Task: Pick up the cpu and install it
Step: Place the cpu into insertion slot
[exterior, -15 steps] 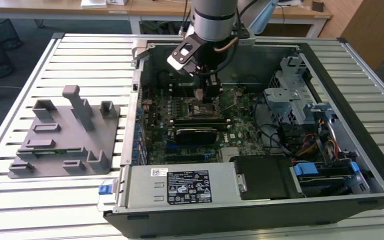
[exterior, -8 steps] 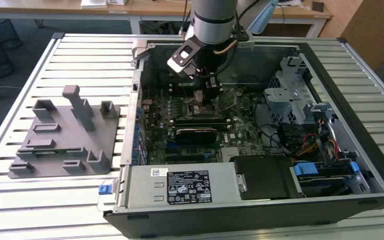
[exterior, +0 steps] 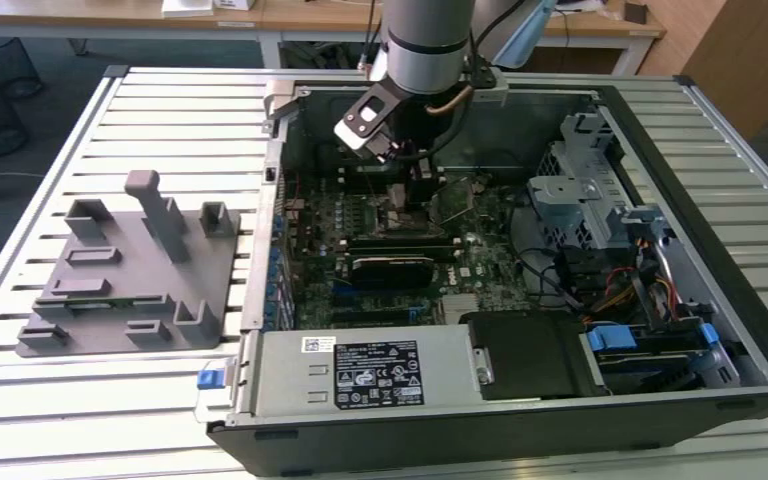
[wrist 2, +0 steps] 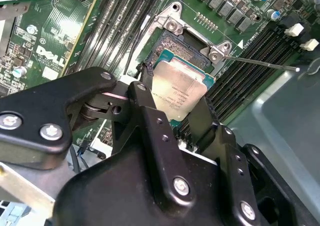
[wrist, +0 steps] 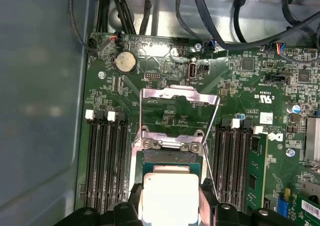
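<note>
Slatted metal table carries an open PC case, with the grey fixture block close beside it on the exterior view's left. The arm reaches down into the case over the green motherboard. The gripper is clamped on the cpu, one black finger on each opposite edge and the silver lid facing up. The cpu is roughly square, so there's no long axis to speak of. Key relation: it hangs flat right over the cpu socket, with a strip of dark contact field showing on the hinge side, so I'd say it's low over the socket or a touch offset, can't tell if seated. Load plate is swung up and the lever rod is out to the side. Room is tight: RAM slots flank the socket close on both sides
</note>
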### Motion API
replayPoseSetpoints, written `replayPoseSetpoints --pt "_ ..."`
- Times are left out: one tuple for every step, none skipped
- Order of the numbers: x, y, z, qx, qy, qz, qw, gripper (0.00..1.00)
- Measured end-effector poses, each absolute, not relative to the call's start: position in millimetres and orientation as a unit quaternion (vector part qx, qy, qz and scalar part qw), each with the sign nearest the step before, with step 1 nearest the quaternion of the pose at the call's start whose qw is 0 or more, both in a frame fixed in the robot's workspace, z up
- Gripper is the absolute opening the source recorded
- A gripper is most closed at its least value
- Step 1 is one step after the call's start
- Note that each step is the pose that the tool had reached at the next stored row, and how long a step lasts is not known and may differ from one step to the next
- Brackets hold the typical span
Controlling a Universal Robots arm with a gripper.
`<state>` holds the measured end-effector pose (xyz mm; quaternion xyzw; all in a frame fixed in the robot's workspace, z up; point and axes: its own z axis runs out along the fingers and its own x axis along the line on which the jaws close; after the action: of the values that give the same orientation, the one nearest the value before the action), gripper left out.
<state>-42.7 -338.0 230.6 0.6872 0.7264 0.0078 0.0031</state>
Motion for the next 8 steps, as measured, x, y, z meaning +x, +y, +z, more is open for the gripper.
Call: replayPoseSetpoints --pt "-42.7 -338.0 230.2 0.687 0.726 0.008 0.003 0.53" --pt "-42.7 -338.0 229.8 0.687 0.726 0.008 0.003 0.53" --pt "-42.7 -337.9 229.2 0.687 0.726 0.008 0.003 0.53" --pt "-42.7 -337.9 228.4 0.687 0.726 0.008 0.003 0.53" --pt "-42.7 -337.9 227.7 0.687 0.726 0.008 0.003 0.53" --pt "-42.7 -338.0 227.1 0.687 0.726 0.008 0.003 0.53" --pt "-42.7 -338.0 226.4 0.687 0.726 0.008 0.003 0.53" --pt "-42.7 -338.0 225.7 0.687 0.726 0.008 0.003 0.53"
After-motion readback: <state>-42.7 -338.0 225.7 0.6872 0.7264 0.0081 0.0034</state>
